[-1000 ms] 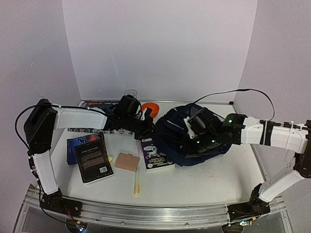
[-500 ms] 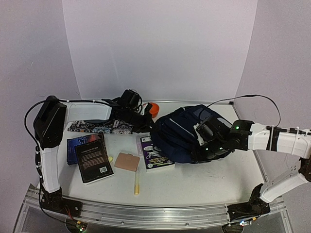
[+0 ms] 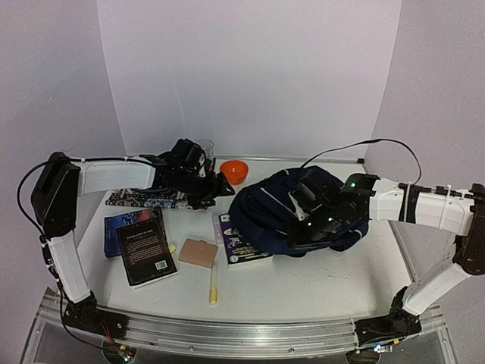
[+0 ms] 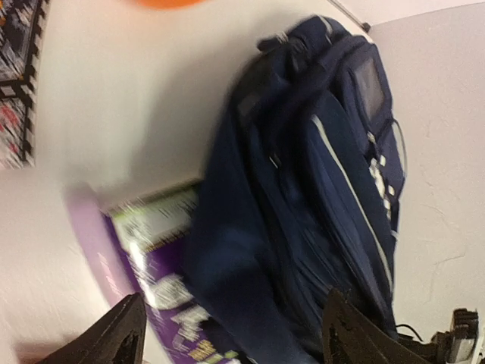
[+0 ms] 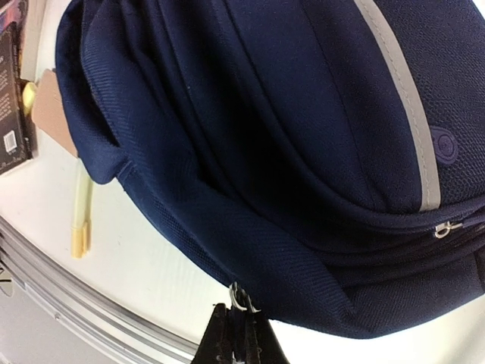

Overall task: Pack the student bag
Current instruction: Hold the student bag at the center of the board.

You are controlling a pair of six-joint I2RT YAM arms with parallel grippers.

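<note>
The student bag (image 3: 280,206), a navy backpack with a thin white stripe, lies on its side right of the table's middle. My right gripper (image 3: 305,226) presses against its near side. In the right wrist view that gripper (image 5: 239,327) is shut on the fabric at the edge of the bag (image 5: 288,129). My left gripper (image 3: 216,191) hangs just left of the bag, apart from it. In the blurred left wrist view its fingers (image 4: 125,337) stand wide open over the bag (image 4: 318,174) and hold nothing.
A purple book (image 3: 241,244) lies partly under the bag's left side. Further left are a tan pad (image 3: 198,252), a yellow pen (image 3: 214,280), a black book (image 3: 146,254) and a patterned book (image 3: 144,199). An orange bowl (image 3: 234,170) and a glass (image 3: 203,145) stand behind.
My left gripper has opened, let go of the bag's left edge and drawn back to the left. The right gripper, still shut, has shifted along the bag, which has slumped.
</note>
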